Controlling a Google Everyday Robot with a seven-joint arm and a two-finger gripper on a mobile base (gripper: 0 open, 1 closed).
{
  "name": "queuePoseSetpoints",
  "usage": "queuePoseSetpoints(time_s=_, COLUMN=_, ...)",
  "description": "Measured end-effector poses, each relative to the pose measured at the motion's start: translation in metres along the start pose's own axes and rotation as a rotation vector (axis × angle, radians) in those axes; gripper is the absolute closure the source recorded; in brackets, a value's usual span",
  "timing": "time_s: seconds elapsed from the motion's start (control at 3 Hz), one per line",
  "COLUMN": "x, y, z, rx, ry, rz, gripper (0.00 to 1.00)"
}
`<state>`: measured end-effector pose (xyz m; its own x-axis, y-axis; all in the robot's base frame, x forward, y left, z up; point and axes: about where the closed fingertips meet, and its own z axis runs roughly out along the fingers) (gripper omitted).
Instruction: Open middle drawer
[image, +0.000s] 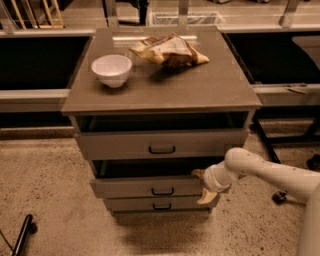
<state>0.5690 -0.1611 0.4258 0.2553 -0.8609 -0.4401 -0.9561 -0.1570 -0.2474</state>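
Observation:
The middle drawer (150, 187) is the second of three in the grey-brown cabinet (165, 95), with a small dark bar handle (162, 190) at its centre. It stands pulled out a little, with a dark gap above its front. My gripper (202, 185) is at the right end of that drawer front, on a white arm (265, 175) coming in from the right. One finger lies above the front's top edge and the other below it, clamping that end.
The top drawer (161, 144) also stands slightly out, and the lowest drawer (161, 204) sits beneath. A white bowl (111, 69) and a chip bag (168, 50) lie on the cabinet top. Dark shelving flanks both sides. A black pole (21, 236) lies at the lower left of the floor.

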Motion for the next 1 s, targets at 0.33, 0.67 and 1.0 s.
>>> queuePoseSetpoints(time_s=0.33, x=0.0, y=0.0, z=0.0, rx=0.0, ry=0.0, rz=0.0, gripper=0.35)
queuePoseSetpoints(time_s=0.67, x=-0.018, y=0.033, z=-0.012, rx=-0.082, ry=-0.006, rz=0.019, gripper=0.36)
queuePoseSetpoints(time_s=1.0, x=-0.038, y=0.064, z=-0.028, rx=-0.159, ry=-0.005, rz=0.037, gripper=0.35)
